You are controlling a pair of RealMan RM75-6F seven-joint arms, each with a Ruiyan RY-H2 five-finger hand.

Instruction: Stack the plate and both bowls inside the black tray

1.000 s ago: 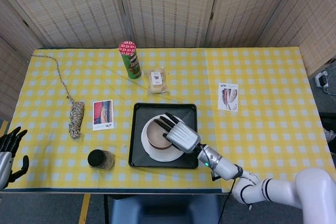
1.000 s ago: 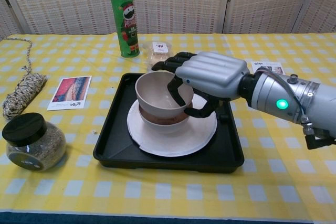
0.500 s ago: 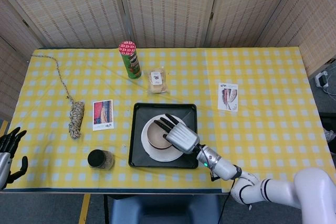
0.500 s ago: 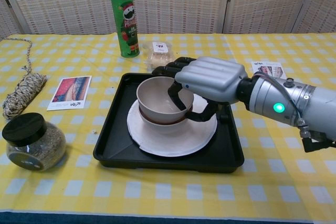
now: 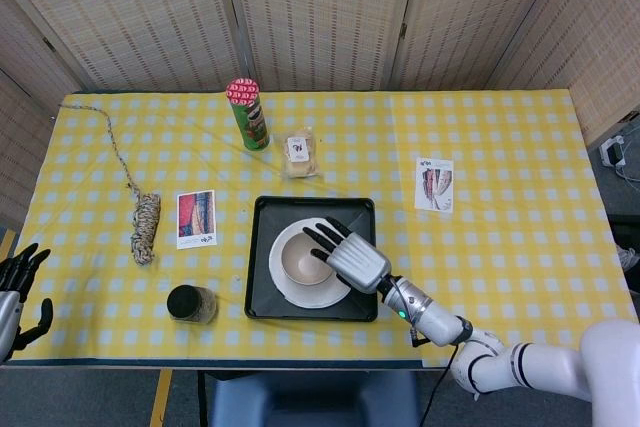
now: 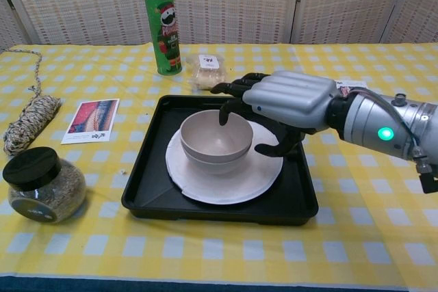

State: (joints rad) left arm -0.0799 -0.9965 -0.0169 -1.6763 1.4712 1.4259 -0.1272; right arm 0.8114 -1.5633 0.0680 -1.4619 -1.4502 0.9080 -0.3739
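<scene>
**Bowls nested on plate in tray; right hand spread above them**

Left hand sits at the near-left edge of the head view, off the table, holding nothing; fingers look loosely curled but it is too small to judge further. On the left of the table: coil of twine, a dark-lidded jar at the near edge, and a picture card just right of the twine. Far side, a green Pringles can standing upright, a small wrapped snack beside it.

Centre: black tray, white plate lying flat inside it. On the plate two bowls nested, the pale upper bowl seated in the lower bowl, of which only a band of rim shows. Stack looks level and centred.

Handling, by judgement: bowls and plate read as rigid, smooth, fairly light, probably ceramic or melamine, so liable to slide and chip. Best taken at the rim, thumb outside, fingers inside the wall; the plate by its edge.

Right hand hovers over the right side of the stack, fingers apart and fanned out, holding nothing. One fingertip dips just above the upper bowl's rim; contact cannot be told. Thumb hangs clear over the plate. Further right, a second card.
</scene>
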